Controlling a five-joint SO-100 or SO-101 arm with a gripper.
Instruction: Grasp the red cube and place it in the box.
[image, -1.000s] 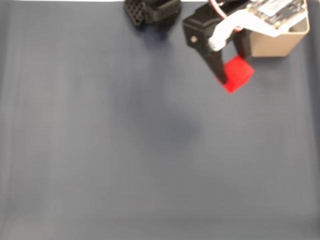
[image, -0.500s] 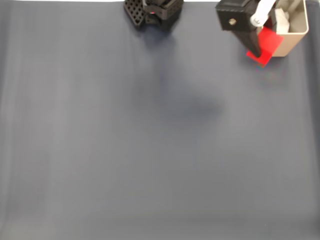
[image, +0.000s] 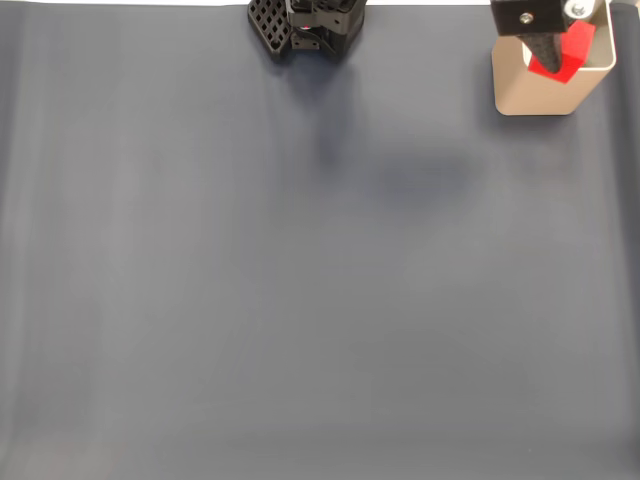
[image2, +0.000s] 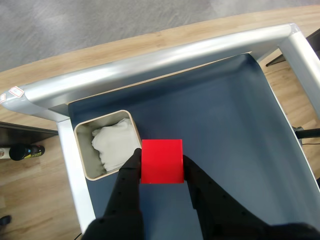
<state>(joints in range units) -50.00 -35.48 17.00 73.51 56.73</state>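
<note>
- In the wrist view we see our gripper (image2: 161, 165) clamped on the red cube (image2: 161, 161), held aloft.
- Just beyond it stands the box (image2: 82, 165), white cloth (image2: 116, 145) inside.
- We can read no writing anywhere.

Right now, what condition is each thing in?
red cube: lifted off the table, held between the fingers.
gripper: shut on the cube, beside the box's rim.
box: upright, open-topped, white crumpled material inside.
</note>
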